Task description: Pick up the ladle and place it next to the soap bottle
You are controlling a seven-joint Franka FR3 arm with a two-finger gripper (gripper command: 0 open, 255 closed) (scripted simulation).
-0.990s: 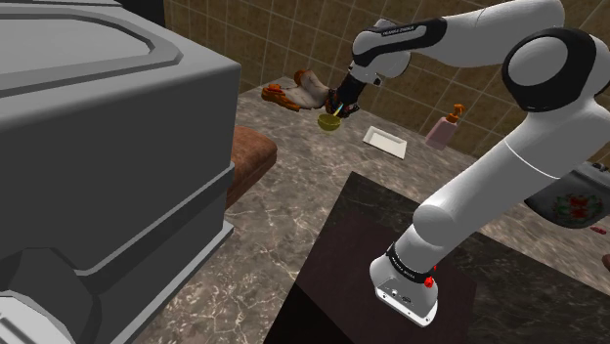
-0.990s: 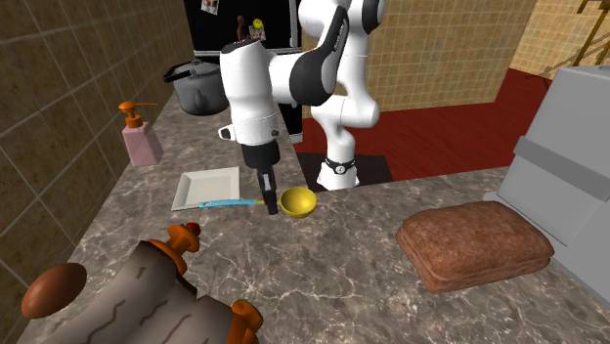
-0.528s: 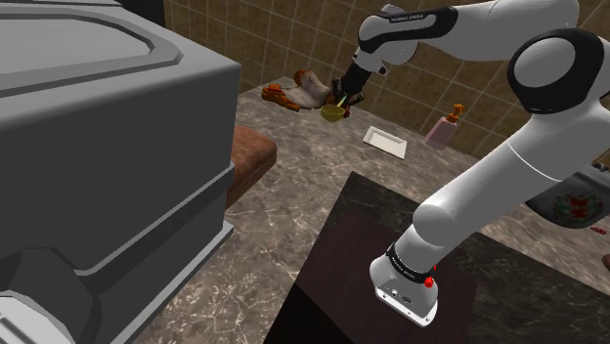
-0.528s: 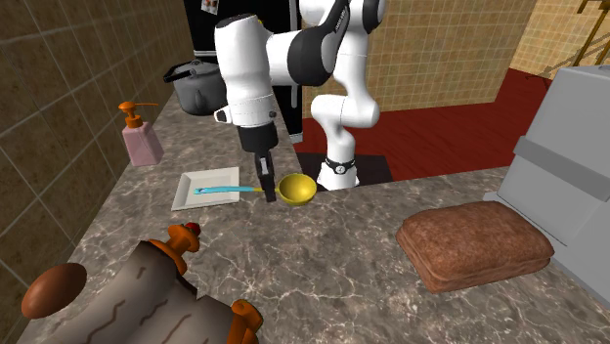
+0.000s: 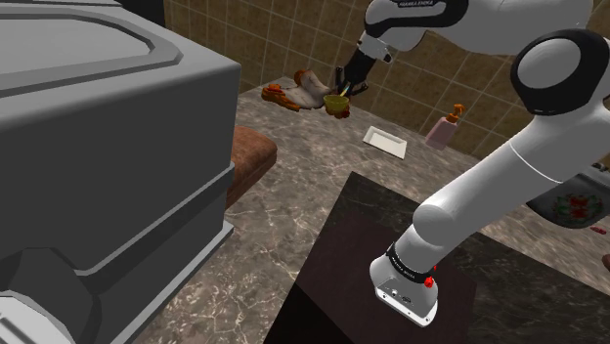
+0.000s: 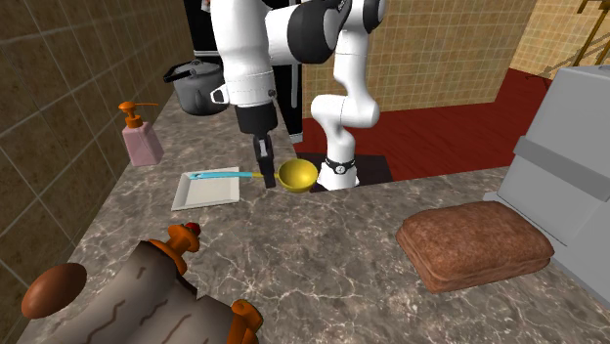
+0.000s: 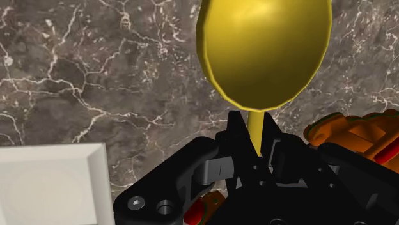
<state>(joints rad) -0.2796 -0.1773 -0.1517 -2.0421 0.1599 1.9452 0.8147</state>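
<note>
You've got the black gripper [image 6: 260, 176] clamped on the yellow-bowled, blue-handled ladle [image 6: 296, 176], held above the dark marble worktop [image 6: 323, 259]. Pink orange-pump soap bottle [image 6: 141, 139] sits by its wall edge, apart

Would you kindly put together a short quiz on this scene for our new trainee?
1. True or false: the pincer is shut on the ladle.
2. The ladle's bowl is: A red, B yellow, C white.
3. Which lies nearer the soap bottle: the white tray or the brown cushion?
Key: 1 true; 2 B; 3 the white tray.
</note>
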